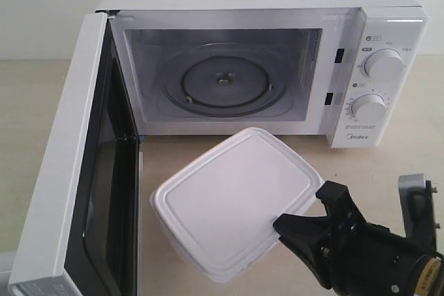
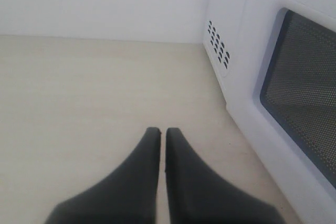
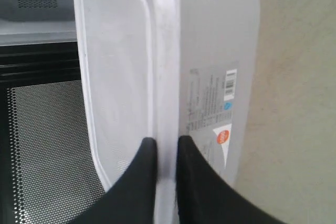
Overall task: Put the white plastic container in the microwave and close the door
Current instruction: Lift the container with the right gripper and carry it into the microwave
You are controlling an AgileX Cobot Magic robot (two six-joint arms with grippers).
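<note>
The white plastic container (image 1: 232, 199) hangs tilted in front of the microwave (image 1: 277, 53), whose door (image 1: 66, 171) stands swung open at the left. My right gripper (image 1: 291, 223) is shut on the container's rim at its near right corner. In the right wrist view the fingers pinch the lid rim (image 3: 167, 93) of the container, its red-printed label (image 3: 212, 108) facing the camera, the gripper (image 3: 167, 148) shut. My left gripper (image 2: 161, 132) is shut on nothing above the tabletop, beside the microwave's side vents (image 2: 218, 51). It is not seen in the exterior view.
The glass turntable (image 1: 225, 84) lies bare inside the cavity. Two round knobs (image 1: 383, 64) sit on the right panel. The open door's dark window (image 3: 47, 145) lies behind the container in the right wrist view. Beige tabletop (image 2: 94, 87) spreads left of the microwave.
</note>
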